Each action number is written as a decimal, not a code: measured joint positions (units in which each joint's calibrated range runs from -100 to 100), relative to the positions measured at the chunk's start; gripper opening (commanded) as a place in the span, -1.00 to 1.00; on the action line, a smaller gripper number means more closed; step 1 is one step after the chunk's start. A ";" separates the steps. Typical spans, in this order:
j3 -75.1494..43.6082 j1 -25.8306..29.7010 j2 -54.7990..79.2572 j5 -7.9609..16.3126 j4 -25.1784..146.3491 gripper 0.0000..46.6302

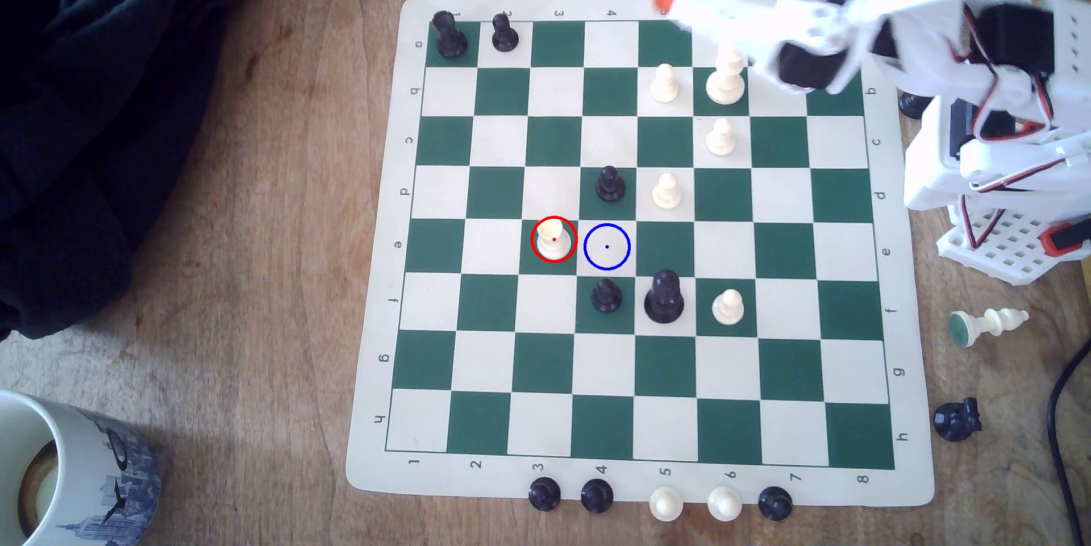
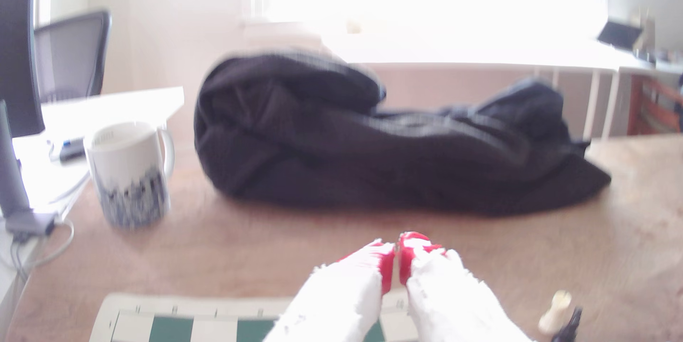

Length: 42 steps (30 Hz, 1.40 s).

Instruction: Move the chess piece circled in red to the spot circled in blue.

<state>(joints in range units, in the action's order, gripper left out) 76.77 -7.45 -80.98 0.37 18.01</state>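
Sunlight is washing over a wooden bench (image 1: pixel 248 227) where a green-and-cream chessboard (image 1: pixel 637 481) is lying beside a dark bundle of cloth (image 2: pixel 369 150) and a printed mug (image 2: pixel 129 175). On the board, the short cream rook (image 1: pixel 554 242) is standing upright inside a red ring on a green square, in the row marked e. The blue-ringed cream square (image 1: pixel 607 247) is sitting just beside it, toward the exterior view's right, with nothing on it. A black pawn (image 1: pixel 609 183) and another black pawn (image 1: pixel 606 295) are flanking that square in the neighbouring rows. The white robot arm (image 1: pixel 826 21) is blurring above the board's far corner, well apart from the rook. Its red-tipped fingers (image 2: pixel 384 271) are nearly touching, a thin slit between them, holding nothing.
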 measured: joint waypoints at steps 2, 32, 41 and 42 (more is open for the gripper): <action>-5.42 1.84 6.70 -0.44 4.46 -0.99; -55.13 9.66 64.26 6.89 38.49 -0.36; -59.74 9.37 75.32 7.18 35.46 -0.32; -60.46 9.37 76.41 7.37 34.98 -0.32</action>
<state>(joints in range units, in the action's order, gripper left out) 16.31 1.92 -4.57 7.74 52.99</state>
